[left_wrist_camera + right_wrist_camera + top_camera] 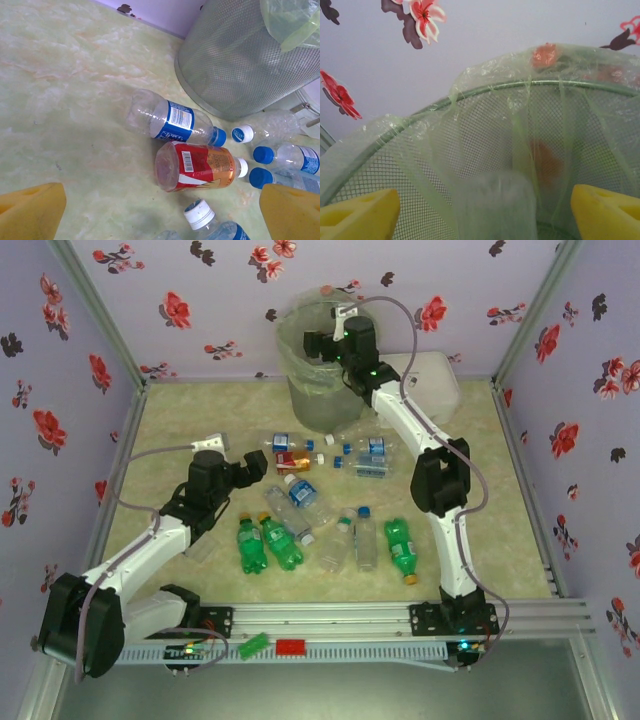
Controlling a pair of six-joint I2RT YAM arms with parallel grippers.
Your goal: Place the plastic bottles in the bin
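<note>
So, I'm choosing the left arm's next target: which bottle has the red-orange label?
The red-orange bottle, on its side beside a blue-labelled clear bottle near the bin; the others are clear or green.

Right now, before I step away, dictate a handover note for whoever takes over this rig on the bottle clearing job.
Left gripper: open, empty, hovering over the red-orange labelled bottle.
Right gripper: open above the bin; a blurred clear shape below it, likely a bottle dropping in.
Done: bin contents unclear.
To do: a dozen or so plastic bottles lie on the table before the bin.
</note>
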